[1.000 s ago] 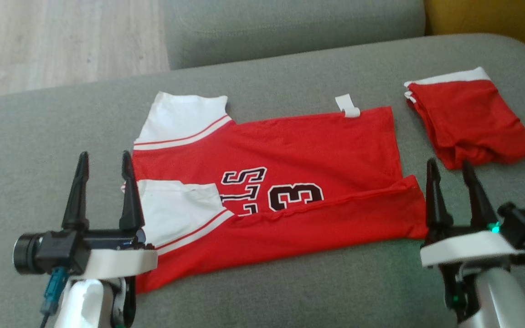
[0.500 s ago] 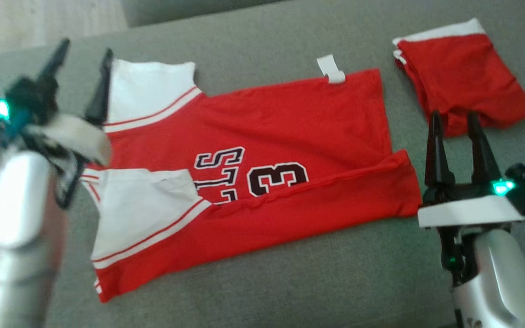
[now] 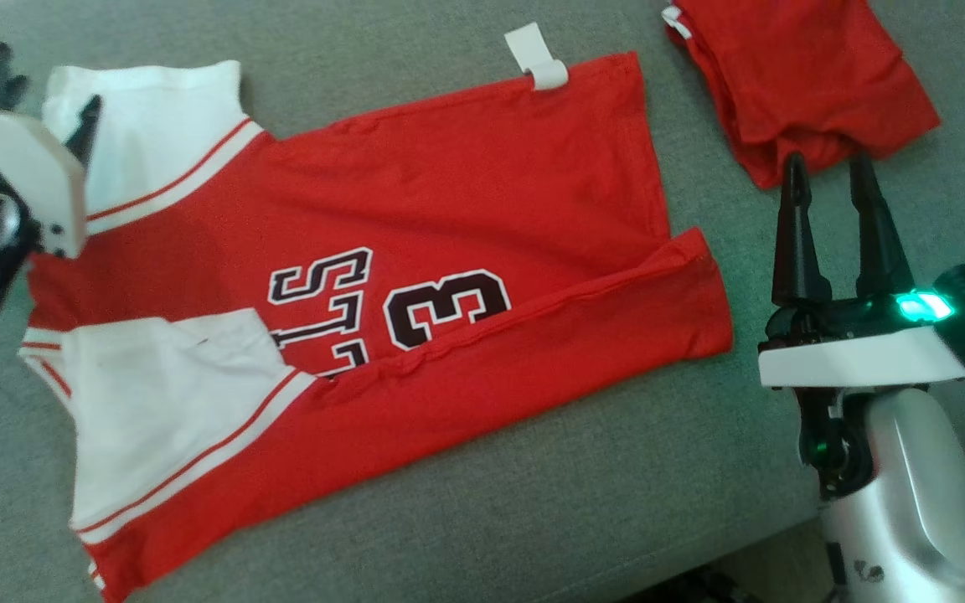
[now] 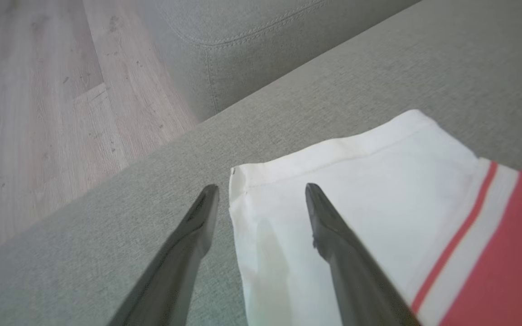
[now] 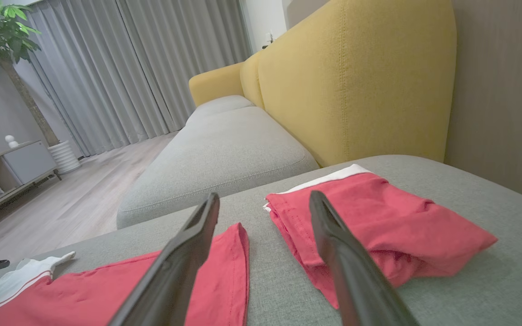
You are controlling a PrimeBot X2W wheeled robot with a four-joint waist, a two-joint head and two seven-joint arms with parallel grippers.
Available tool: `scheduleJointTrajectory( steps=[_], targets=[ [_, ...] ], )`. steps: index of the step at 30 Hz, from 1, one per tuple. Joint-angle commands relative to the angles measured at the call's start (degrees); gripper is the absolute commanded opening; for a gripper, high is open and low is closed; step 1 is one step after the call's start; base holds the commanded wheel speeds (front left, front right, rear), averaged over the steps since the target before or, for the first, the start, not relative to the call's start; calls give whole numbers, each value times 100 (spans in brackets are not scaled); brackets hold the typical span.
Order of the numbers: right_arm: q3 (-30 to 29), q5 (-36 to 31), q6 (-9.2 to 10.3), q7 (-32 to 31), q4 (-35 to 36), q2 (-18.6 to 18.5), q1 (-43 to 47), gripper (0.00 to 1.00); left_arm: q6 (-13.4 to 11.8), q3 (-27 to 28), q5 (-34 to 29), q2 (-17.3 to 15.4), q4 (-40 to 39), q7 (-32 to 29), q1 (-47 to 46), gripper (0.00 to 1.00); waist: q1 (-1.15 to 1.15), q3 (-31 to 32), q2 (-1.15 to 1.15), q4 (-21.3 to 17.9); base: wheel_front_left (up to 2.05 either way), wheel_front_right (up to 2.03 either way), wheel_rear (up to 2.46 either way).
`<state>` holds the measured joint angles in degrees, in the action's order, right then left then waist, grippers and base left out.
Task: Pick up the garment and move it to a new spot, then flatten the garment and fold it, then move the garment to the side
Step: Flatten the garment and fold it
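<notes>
The head view takes in the whole red garment (image 3: pixel 415 251), lying on the grey cushion (image 3: pixel 533 519) with its near side folded over the front. The left wrist view closes in on its white sleeve (image 4: pixel 356 181) — the left gripper (image 4: pixel 261 187) is spread wide and empty, one finger on either side of the sleeve's corner edge. The right gripper (image 3: pixel 827 163), equally wide and empty, hovers just off the hem — near a folded red piece (image 3: pixel 801 75).

Soft, even daylight; shadows faint. Head view slightly soft, left arm (image 3: pixel 9 167) motion-blurred at its edge. Wrist views wide-angle, bowed at the edges.
</notes>
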<state>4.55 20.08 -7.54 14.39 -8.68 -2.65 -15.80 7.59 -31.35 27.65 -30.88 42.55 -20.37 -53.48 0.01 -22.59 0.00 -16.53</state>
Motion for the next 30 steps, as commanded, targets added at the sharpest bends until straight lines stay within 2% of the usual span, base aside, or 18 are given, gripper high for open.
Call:
scheduleJointTrajectory(
  steps=[1,7,18,19,20,21,26,30],
  targets=[
    [142,56,5,60,234,-23,-82,100,-11,129,75,-387,-53,-47,-358,100,-1,-100,0,-104,0,0,0],
    [230,102,5,61,286,-23,-104,100,-11,-14,236,-509,350,-253,-629,100,-1,-215,0,-203,0,0,0],
    [195,135,5,61,300,-23,-137,100,-10,-294,610,-518,896,-635,-965,100,-1,-430,0,-349,0,0,0],
    [180,133,5,61,306,-23,-139,100,-10,-337,692,-503,937,-764,-955,82,-1,-435,0,-353,0,0,0],
    [160,138,5,61,312,-23,-138,100,-10,-409,786,-484,927,-894,-930,9,-1,-431,0,-353,0,0,0],
    [134,153,5,61,315,-23,-131,100,-10,-474,878,-482,877,-964,-914,0,-1,-425,0,-344,0,0,0],
    [41,125,5,61,250,-23,-87,100,-10,-652,1096,-449,657,-686,-907,0,-1,-294,0,-180,0,0,0],
    [26,-25,5,61,225,-23,-98,100,-10,-712,1136,-346,488,-27,-907,0,-1,-87,0,30,0,0,0]
  ],
)
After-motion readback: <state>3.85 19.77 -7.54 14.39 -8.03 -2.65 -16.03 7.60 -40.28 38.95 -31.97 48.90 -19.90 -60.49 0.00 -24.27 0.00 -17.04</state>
